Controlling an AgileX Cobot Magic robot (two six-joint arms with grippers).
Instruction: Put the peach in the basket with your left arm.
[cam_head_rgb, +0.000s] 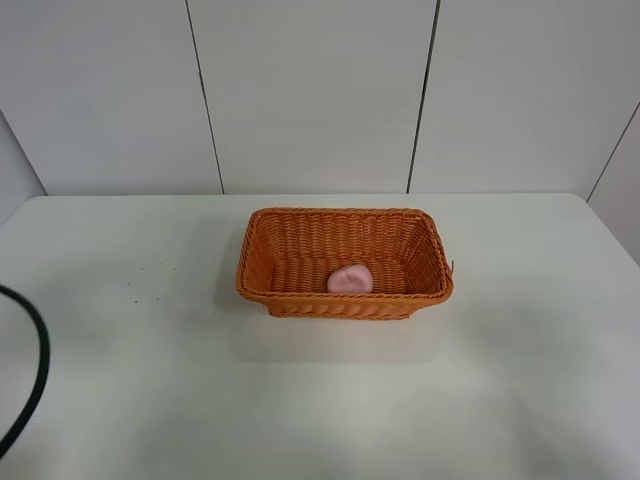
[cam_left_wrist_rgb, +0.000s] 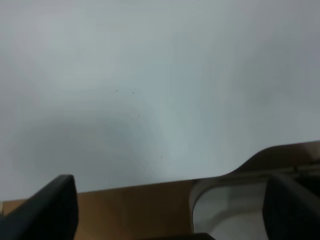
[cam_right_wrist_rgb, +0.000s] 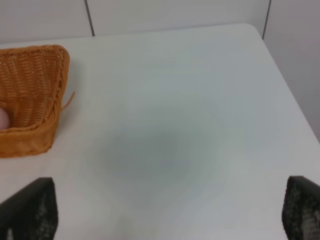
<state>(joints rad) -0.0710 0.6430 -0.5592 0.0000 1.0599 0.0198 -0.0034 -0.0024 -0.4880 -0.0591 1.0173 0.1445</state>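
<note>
The pale pink peach (cam_head_rgb: 350, 279) lies inside the orange wicker basket (cam_head_rgb: 262, 230), near its front wall. The basket stands in the middle of the white table (cam_head_rgb: 120, 380). In the right wrist view the basket's corner (cam_right_wrist_rgb: 47, 100) shows, with a sliver of the peach (cam_right_wrist_rgb: 3, 119) at the picture's edge. My left gripper (cam_left_wrist_rgb: 170, 210) is open and empty over the table's near left edge, far from the basket. My right gripper (cam_right_wrist_rgb: 170, 210) is open and empty, to the right of the basket. Neither gripper shows in the exterior view.
A black cable (cam_head_rgb: 38, 360) loops in at the table's left edge. White wall panels (cam_head_rgb: 310, 90) stand behind the table. The left wrist view shows the table's edge and a brown floor (cam_left_wrist_rgb: 130, 207) below it.
</note>
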